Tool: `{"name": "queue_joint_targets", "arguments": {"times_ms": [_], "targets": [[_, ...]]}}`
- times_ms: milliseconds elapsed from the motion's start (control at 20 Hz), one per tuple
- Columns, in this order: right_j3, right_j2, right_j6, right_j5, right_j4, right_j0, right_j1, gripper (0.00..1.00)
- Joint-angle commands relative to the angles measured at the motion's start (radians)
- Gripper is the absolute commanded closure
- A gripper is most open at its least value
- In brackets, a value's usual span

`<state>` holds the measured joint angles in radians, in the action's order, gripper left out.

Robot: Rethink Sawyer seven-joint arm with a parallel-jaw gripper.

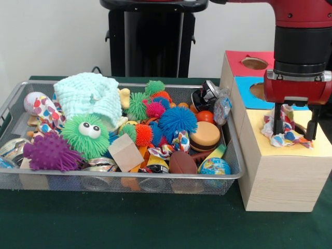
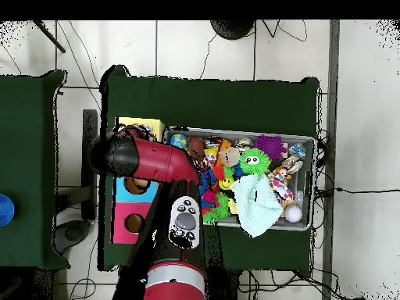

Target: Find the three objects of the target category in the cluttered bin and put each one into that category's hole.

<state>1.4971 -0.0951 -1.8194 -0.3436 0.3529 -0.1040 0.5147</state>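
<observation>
Green cloth covers the table [image 1: 129, 218], and on it we see a long wire-mesh bin [image 1: 155, 181] full of toys. Just beside the bin, at its right end in the front view, stands a wooden sorting box [image 1: 280, 181] with three coloured top panels: a red one [image 1: 238, 65] and a blue one [image 1: 244, 96], each with a round hole, and a yellow one [image 1: 319, 148] nearest the camera.

We see the red and black arm [image 1: 301, 46] coming down over the yellow panel. Its gripper [image 1: 294, 129] has the two fingers [image 1: 278, 120] spread apart, one on each side of a crumpled patterned cloth [image 1: 284, 136] with coloured spots. The cloth lies on the yellow panel; the fingers stand at its edges, and we cannot tell if they press it.

In the bin, the larger things are a pale mint knitted cloth [image 1: 91, 96], a green spiky ball with eyes [image 1: 85, 136], a purple spiky toy [image 1: 51, 153] and a blue spiky ball [image 1: 177, 120]. Smaller ones are a wooden block [image 1: 125, 152], a toy burger [image 1: 204, 137], a brown toy football [image 1: 182, 163] and a small globe ball [image 1: 215, 166]. More patterned cloth [image 1: 49, 111] lies at the left end.
</observation>
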Motion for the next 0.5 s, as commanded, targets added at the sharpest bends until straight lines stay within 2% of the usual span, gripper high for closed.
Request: {"name": "queue_joint_targets", "arguments": {"times_ms": [50, 450, 500], "targets": [[0.123, 0.133, -0.176, 0.080, -0.004, 0.028, -0.178, 0.00], [0.112, 0.126, -0.154, 0.083, -0.025, 0.027, -0.184, 0.00], [0.109, 0.130, -0.141, 0.059, -0.026, 0.031, -0.185, 1.00]]}}
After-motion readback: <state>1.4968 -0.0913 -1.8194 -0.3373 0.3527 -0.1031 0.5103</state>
